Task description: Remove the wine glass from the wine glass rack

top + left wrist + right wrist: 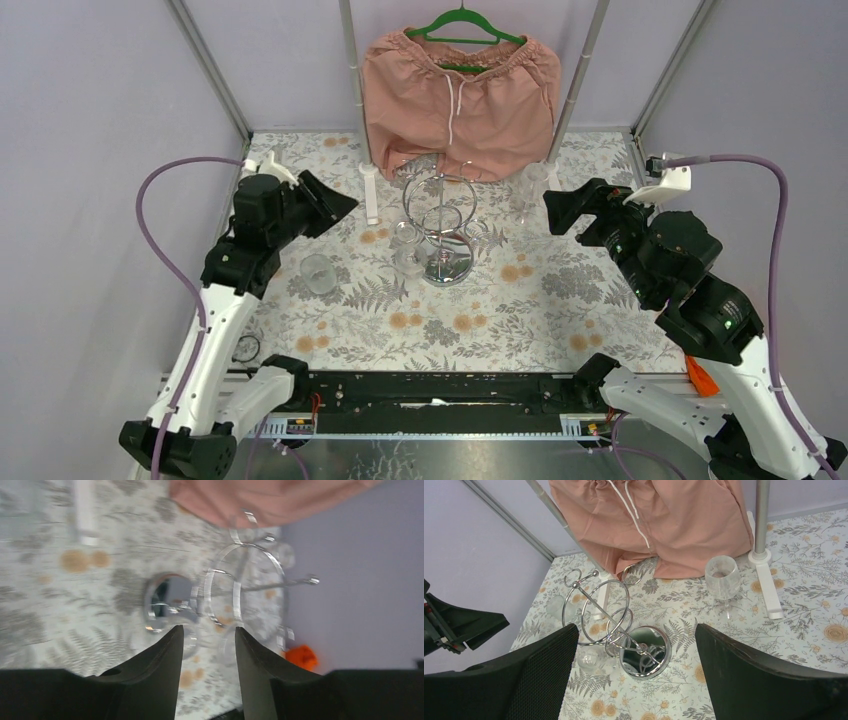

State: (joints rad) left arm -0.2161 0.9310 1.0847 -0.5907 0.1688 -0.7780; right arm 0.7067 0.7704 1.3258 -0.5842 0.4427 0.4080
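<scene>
The chrome wine glass rack [443, 215] stands mid-table on its round mirrored base [447, 266]. A clear wine glass [406, 248] hangs upside down from a ring on its left side; the right wrist view shows its bowl [591, 660] beside the base [644, 652]. My left gripper [335, 205] is open and empty, left of the rack and pointing at it. The left wrist view is blurred, with the rings [245, 587] ahead of the gripper [209, 630]. My right gripper [560, 210] is open and empty, right of the rack and above it [636, 630].
A second wine glass [528, 190] stands upright at the back right [722, 580]. A third glass [318, 272] sits on the table to the left. Pink shorts [460, 95] hang on a green hanger between two white-footed poles [370, 195]. An orange object [700, 375] lies near the right arm.
</scene>
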